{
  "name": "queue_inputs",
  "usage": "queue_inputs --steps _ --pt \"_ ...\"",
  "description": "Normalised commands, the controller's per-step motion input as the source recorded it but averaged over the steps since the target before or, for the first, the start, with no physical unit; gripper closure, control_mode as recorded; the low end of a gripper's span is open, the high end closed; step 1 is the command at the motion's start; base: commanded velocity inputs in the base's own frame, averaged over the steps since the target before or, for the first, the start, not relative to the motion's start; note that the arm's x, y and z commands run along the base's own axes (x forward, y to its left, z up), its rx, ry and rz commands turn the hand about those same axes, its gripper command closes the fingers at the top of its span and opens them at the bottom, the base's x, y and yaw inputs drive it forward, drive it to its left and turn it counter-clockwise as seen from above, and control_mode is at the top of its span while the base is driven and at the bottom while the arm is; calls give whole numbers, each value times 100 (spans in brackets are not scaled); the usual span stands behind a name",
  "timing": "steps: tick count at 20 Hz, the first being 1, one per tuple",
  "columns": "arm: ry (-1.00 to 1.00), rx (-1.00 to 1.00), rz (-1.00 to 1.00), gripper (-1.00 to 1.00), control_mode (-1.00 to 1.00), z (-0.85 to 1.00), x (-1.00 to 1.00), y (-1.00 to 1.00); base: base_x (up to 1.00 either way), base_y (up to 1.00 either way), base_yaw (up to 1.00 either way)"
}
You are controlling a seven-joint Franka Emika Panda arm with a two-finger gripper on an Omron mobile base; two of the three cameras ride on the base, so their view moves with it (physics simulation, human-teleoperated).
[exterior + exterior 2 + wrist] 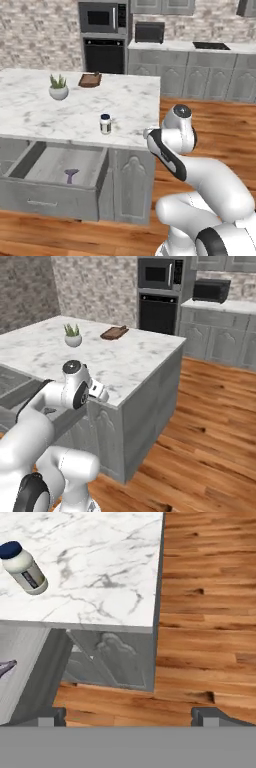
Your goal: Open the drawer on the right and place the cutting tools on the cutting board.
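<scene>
The hand (pixel 128 714) was open and empty, its two dark fingertips (pixel 50 716) set wide apart at the bottom of the hand view, looking down over the corner of the marble counter (pixel 105 572) and the wooden floor (pixel 210 612) beside it. The drawer (pixel 50 197) stood pulled out from the island, its pale grey inside showing, and the purple peeler (pixel 71 175) lay on its floor near the middle. On the counter above, a small white jar (pixel 105 124) with a dark lid stood near the front edge, upright in the left base view. Farther back sat a potted plant (pixel 58 88) in a white pot, and just beside it, toward the far edge, the reddish-brown cutting board (pixel 90 80). Something dark lay on the board, too small to tell what it was.
</scene>
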Motion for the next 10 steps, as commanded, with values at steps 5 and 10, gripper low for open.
queue_inputs --steps 5,10 --pt "0 0 0 -100 100 0 0 0 56 -36 62" --pt "0 0 0 -100 100 0 0 0 79 -2 57"
